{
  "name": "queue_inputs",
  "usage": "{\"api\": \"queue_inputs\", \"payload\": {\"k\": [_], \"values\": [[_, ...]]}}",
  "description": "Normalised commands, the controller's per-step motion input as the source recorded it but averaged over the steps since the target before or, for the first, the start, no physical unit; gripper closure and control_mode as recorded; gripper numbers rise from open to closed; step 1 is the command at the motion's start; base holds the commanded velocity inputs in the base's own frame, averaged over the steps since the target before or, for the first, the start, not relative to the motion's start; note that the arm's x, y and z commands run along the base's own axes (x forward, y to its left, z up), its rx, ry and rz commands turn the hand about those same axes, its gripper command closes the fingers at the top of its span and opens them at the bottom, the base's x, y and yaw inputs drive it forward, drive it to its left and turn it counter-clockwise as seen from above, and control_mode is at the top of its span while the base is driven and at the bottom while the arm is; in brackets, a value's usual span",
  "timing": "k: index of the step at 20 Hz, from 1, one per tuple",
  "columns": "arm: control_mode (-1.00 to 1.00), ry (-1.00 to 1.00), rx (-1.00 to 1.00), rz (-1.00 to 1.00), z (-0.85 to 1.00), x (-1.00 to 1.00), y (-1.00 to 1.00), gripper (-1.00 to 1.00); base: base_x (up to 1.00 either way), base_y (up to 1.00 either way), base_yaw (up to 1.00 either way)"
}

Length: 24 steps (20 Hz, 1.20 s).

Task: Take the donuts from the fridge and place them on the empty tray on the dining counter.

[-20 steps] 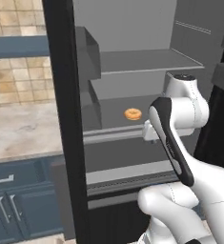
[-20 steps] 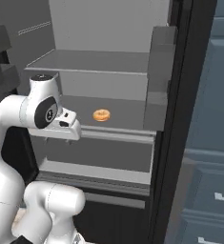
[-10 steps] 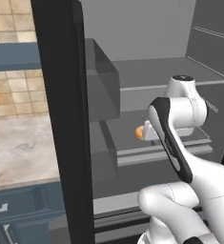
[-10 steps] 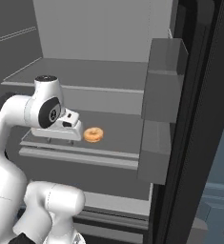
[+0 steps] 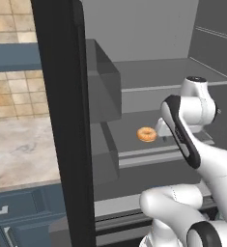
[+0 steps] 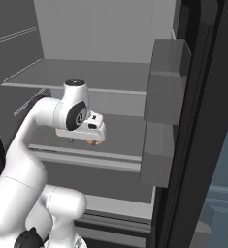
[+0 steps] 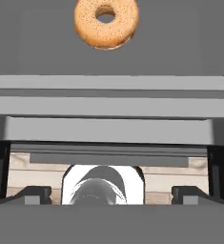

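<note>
The fridge (image 5: 144, 29) stands open, its black door (image 5: 62, 120) at the left of the left base view. An orange-tan glazed donut (image 5: 146, 134) lies flat on the grey middle shelf (image 5: 129, 123). My gripper (image 6: 81, 141) hangs just in front of that shelf, fingers down. From the right it covers most of the donut (image 6: 90, 142). In the hand view the donut (image 7: 106, 21) lies beyond the shelf's front edge, ahead of my open gripper (image 7: 111, 171), which has nothing between its fingers. The tray and the dining counter are out of view.
Grey door bins (image 5: 103, 87) jut from the left door, and more bins (image 6: 166, 87) from the right door, close beside the shelf. An upper shelf (image 6: 81, 75) runs above the middle shelf. A marble counter (image 5: 18, 149) on blue cabinets (image 5: 18, 212) lies left of the fridge.
The base has driven closer, so the fridge interior looms larger in both base views. My hand is still in front of the shelf, short of the donut. The jaws stay open.
</note>
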Motion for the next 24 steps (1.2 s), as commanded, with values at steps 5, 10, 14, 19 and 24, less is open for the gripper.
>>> {"api": "queue_inputs", "payload": {"k": [5, 10, 14, 19, 24], "values": [[-1.0, 0.01, 0.03, 0.0, -0.13, 0.9, -0.02, -1.0, 0.0, 0.0, 0.0], [-1.0, 0.0, 0.01, -0.03, -0.38, 0.71, 0.0, -1.0, 0.0, 0.0, 0.0], [-1.0, 0.0, 0.0, -0.05, -0.47, 0.37, -0.01, -1.0, 0.0, 0.0, 0.0], [-1.0, 0.0, 0.0, -0.02, -0.24, 0.44, -0.08, -1.0, 0.0, 0.0, 0.0], [-1.0, -0.02, 0.0, -0.01, -0.17, 0.15, -0.04, -1.0, 0.0, 0.0, 0.0]]}}
